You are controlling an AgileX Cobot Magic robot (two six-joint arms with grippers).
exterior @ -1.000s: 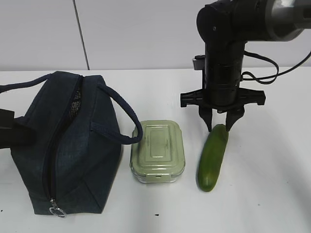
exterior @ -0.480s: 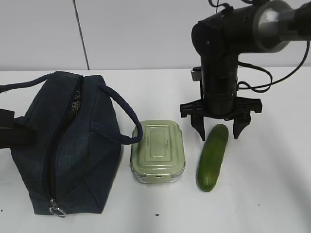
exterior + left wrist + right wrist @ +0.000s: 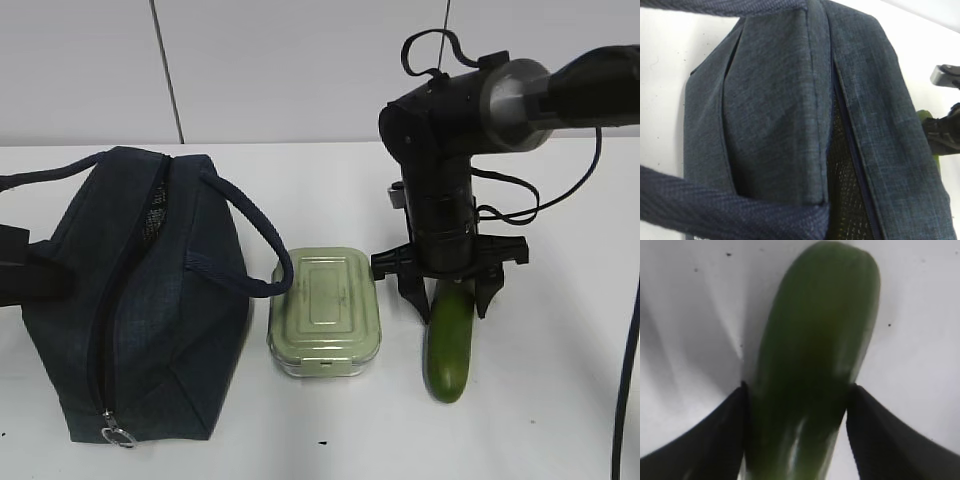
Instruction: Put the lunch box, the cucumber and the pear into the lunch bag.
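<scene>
Two fingers of the right gripper [image 3: 448, 297] are seen on either side of the cucumber [image 3: 450, 340], closing towards its flanks; in the right wrist view both dark pads [image 3: 710, 440] are beside the green skin, but the jaws are not yet clamped on it. The right arm is pointed straight down over the white table [image 3: 560, 400], wrist vertical. The cucumber is lying on the table just right of the lunch box [image 3: 326, 312]. The lunch bag [image 3: 130, 300] is stood at left, zipper partly undone. The left gripper itself is partly shown at the far left edge; its jaws are recorded as closed together, beside the bag.
</scene>
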